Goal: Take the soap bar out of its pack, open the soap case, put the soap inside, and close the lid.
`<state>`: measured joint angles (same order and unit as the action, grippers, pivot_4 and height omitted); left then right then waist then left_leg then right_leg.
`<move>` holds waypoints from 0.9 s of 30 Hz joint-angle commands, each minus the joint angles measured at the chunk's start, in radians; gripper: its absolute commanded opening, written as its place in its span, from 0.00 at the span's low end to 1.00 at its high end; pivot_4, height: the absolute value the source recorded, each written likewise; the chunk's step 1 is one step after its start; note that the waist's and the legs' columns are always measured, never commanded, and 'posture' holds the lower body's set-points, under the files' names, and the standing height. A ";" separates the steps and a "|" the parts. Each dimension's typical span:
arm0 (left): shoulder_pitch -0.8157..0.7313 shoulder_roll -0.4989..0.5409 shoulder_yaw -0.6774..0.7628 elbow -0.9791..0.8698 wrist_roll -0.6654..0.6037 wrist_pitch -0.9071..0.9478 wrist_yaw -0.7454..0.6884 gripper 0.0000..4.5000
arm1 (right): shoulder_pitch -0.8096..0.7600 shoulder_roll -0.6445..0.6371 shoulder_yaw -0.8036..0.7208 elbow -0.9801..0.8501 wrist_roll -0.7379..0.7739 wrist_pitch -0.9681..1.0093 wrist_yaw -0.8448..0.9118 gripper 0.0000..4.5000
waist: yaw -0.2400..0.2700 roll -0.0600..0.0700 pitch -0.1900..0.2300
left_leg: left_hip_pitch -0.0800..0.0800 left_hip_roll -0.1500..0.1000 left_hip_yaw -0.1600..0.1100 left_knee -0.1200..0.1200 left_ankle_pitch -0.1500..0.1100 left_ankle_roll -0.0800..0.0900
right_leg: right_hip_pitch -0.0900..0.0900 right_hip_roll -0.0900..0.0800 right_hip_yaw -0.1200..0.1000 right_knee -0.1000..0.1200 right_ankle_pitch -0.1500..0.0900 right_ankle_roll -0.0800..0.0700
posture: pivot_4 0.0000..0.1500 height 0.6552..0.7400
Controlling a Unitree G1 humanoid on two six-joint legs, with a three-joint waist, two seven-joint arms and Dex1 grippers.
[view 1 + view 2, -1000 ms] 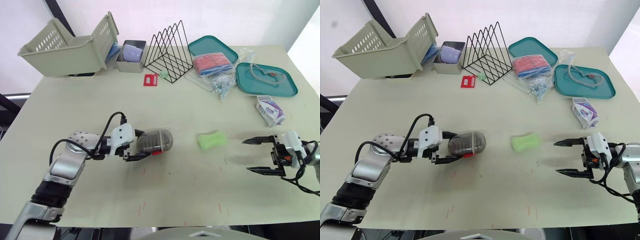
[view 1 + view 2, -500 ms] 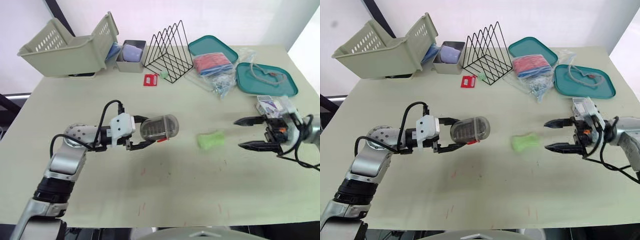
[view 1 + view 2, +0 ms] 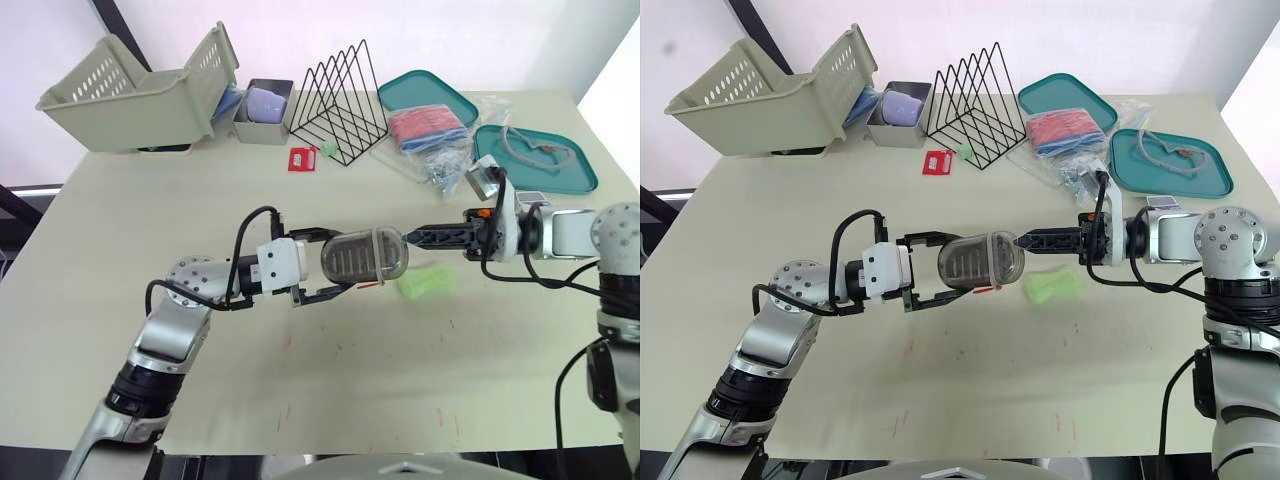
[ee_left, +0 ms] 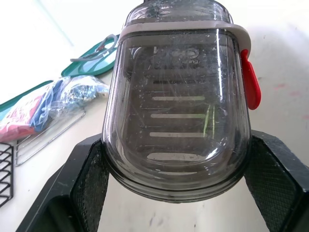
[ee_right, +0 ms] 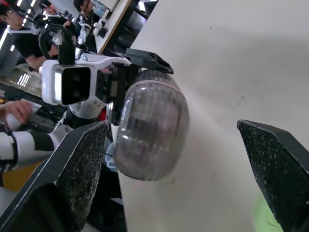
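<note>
Over the middle of the table (image 3: pixel 330 400), the left gripper (image 3: pixel 340 262) clamps the soap case (image 3: pixel 365 257) between its 2 black fingers (image 4: pixel 87 186), 1 on each long side. The smoky, see-through case lies sideways, its lid closed and its red latch (image 4: pixel 251 87) on the side facing the near edge. Its rounded end points toward the table's right edge. The case clears the tabletop.

From the right edge, the right arm stretches level across the table. The right gripper (image 3: pixel 412 238) is just beside that rounded end. The right wrist view shows its fingers (image 5: pixel 72 169) spread wide, with the case ahead of the gap and nothing held. Whether the tips touch the case cannot be told.

The green soap bar (image 3: pixel 424 283) lies bare on the tabletop, just beside the case's rounded end and toward the near edge, below the right gripper.

Along the far edge, a pale slatted basket (image 3: pixel 130 90) stands at the left corner. A grey tub (image 3: pixel 262 112) sits just beside it, and next to the tub stands a black wire rack (image 3: pixel 338 95). A small red card (image 3: pixel 301 159) lies in front of the rack. Toward the far right corner are 2 teal trays (image 3: pixel 425 92) (image 3: pixel 545 165), and between them a clear plastic bag (image 3: pixel 428 130) holds red and blue items.
</note>
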<state>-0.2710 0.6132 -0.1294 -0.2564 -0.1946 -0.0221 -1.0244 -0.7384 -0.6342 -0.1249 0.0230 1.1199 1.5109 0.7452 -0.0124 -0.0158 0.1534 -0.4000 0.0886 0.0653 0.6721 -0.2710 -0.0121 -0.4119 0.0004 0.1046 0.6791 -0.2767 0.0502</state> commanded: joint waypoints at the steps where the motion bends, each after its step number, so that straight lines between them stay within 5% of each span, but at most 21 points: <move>1: -0.007 -0.008 -0.004 -0.034 0.006 -0.031 0.020 0.77 | -0.030 0.030 -0.067 -0.015 0.052 0.090 -0.064 1.00 | -0.001 0.000 0.000 | 0.000 0.000 0.000 0.000 0.000 0.000 | 0.000 0.000 0.000 0.000 0.000 0.000 | 1.00 1.00; 27: -0.032 -0.019 -0.022 -0.037 0.031 -0.021 0.060 0.77 | -0.020 0.075 -0.040 0.005 0.247 0.103 -0.282 1.00 | -0.005 0.000 0.000 | 0.000 0.000 -0.001 0.000 0.000 0.000 | 0.000 0.000 -0.001 0.000 0.000 0.000 | 1.00 1.00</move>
<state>-0.2932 0.5968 -0.1593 -0.2564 -0.1573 -0.0350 -0.9763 -0.7433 -0.5530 -0.1616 0.0437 1.3327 1.6080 0.4612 -0.0179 -0.0158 0.1535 -0.4005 0.0886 0.0643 0.6716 -0.2711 -0.0120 -0.4120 0.0006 0.1038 0.6786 -0.2768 0.0504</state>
